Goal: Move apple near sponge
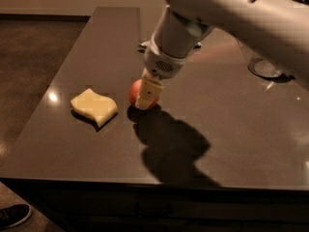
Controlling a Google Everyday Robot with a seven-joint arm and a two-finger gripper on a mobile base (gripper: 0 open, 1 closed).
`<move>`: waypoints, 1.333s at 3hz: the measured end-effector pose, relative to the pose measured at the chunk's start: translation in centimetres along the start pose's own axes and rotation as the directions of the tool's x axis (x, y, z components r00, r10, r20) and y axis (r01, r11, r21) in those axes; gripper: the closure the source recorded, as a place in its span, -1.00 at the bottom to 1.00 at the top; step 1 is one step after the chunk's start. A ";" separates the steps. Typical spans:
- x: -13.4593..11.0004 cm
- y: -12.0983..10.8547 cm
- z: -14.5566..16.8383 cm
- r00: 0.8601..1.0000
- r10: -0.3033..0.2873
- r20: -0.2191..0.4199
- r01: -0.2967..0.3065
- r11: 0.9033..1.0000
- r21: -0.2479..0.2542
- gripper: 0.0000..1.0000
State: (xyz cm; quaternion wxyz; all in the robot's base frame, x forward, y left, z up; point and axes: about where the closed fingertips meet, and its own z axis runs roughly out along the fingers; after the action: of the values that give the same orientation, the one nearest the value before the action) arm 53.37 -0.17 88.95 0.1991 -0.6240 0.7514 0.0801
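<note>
The apple (pixel 136 93) is a small red-orange fruit held just right of the sponge, close above the dark tabletop. My gripper (pixel 146 96) is shut on the apple, with a pale finger (pixel 148 92) across its front. The white arm reaches down to it from the upper right. The sponge (pixel 94 106) is a flat pale-yellow block with wavy edges, lying on the table left of the apple with a small gap between them.
The dark table (pixel 241 144) has its left edge near the sponge and its front edge below. A clear glass container (pixel 263 64) stands at the back right. The green snack bag is almost wholly hidden behind the arm. A shoe (pixel 14 214) shows on the floor at lower left.
</note>
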 end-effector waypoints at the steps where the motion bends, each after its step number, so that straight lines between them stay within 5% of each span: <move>1: -2.6 0.4 2.4 0.998 -0.067 -0.015 0.067 0.998 -0.011 0.68; 4: -3.4 0.3 3.6 0.995 -0.095 -0.034 0.095 0.995 -0.010 -0.69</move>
State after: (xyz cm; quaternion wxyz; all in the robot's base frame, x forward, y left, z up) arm 54.25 4.30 86.94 0.1871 -0.6611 0.7239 0.0627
